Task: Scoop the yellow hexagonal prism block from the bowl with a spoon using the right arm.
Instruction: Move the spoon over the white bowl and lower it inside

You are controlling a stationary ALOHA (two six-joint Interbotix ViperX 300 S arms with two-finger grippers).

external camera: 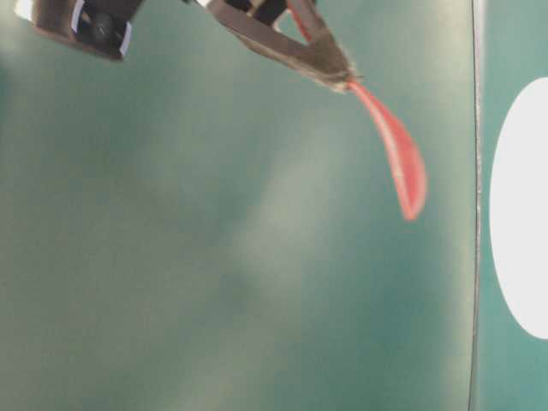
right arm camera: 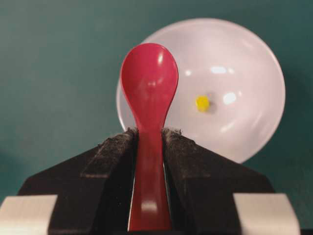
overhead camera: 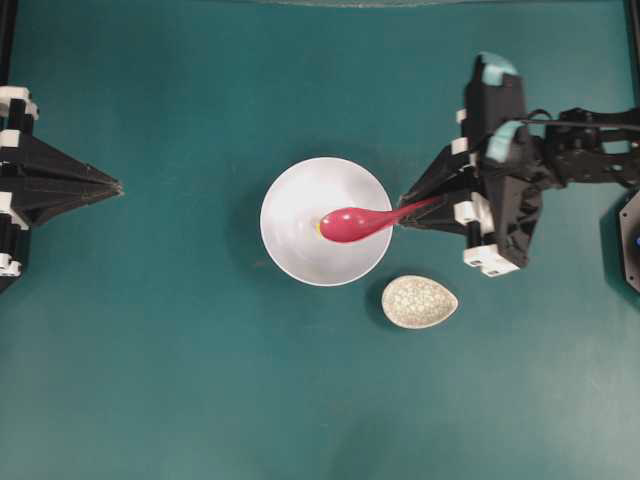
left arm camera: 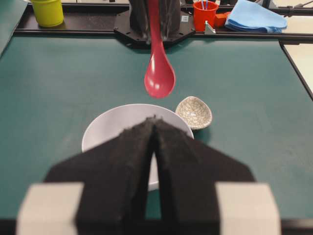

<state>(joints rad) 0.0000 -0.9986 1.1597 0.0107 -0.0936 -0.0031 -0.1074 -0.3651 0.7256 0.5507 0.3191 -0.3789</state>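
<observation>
The white bowl [overhead camera: 300, 240] sits mid-table, and the tiny yellow hexagonal prism block [right arm camera: 202, 103] lies on its floor. From above only a sliver of the block [overhead camera: 319, 229] peeks out beside the spoon's scoop. My right gripper [overhead camera: 405, 208] is shut on the handle of the red-pink spoon [overhead camera: 350, 223], whose scoop hangs above the bowl. In the right wrist view the spoon [right arm camera: 149, 88] rises from the gripper [right arm camera: 149, 133], left of the block. My left gripper [overhead camera: 115, 186] rests shut at the far left, holding nothing; its closed tips [left arm camera: 154, 121] point at the bowl [left arm camera: 112, 122].
A small speckled grey oval spoon rest [overhead camera: 419, 301] lies on the green mat just right of and below the bowl. Beyond the mat's far edge stand a yellow cup [left arm camera: 47, 11], an orange cup [left arm camera: 205, 14] and a blue cloth [left arm camera: 257, 16].
</observation>
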